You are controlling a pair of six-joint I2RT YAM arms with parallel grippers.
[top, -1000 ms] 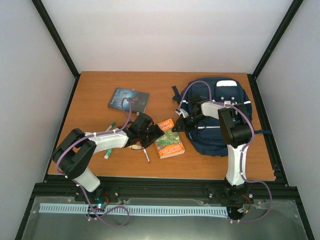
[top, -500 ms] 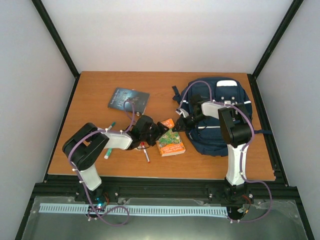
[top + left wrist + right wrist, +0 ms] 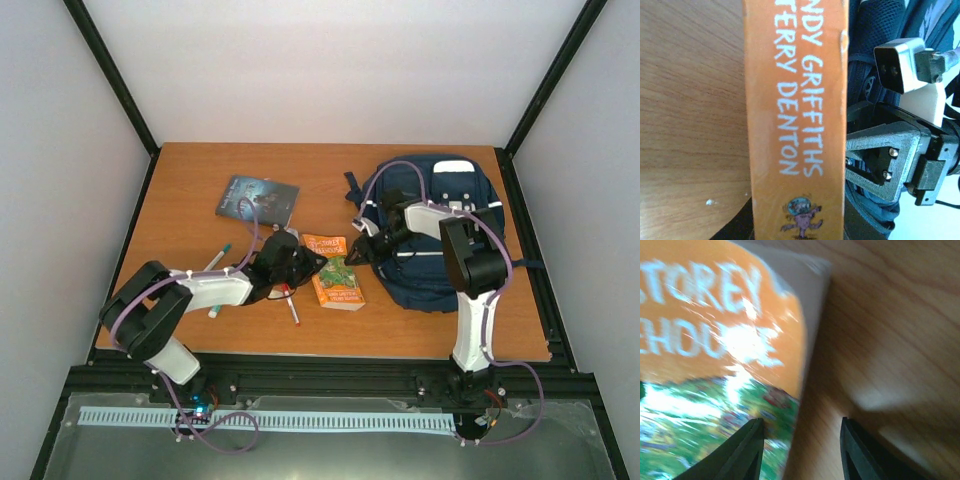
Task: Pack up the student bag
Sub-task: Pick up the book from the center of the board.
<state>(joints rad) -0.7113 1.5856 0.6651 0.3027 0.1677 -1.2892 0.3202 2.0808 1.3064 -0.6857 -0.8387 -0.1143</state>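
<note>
Top external: the left end effector (image 3: 305,265) pinches the orange book (image 3: 333,272) by its spine, likely to lift it into the student bag (image 3: 425,285) lying just beside it on the tabletop (image 3: 200,170). The right end effector (image 3: 800,450) hovers spread over the book's edge.

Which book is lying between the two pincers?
The orange book with the green picture, between the left pincer and the right pincer. The dark blue book lies farther back to the left, away from both.
</note>
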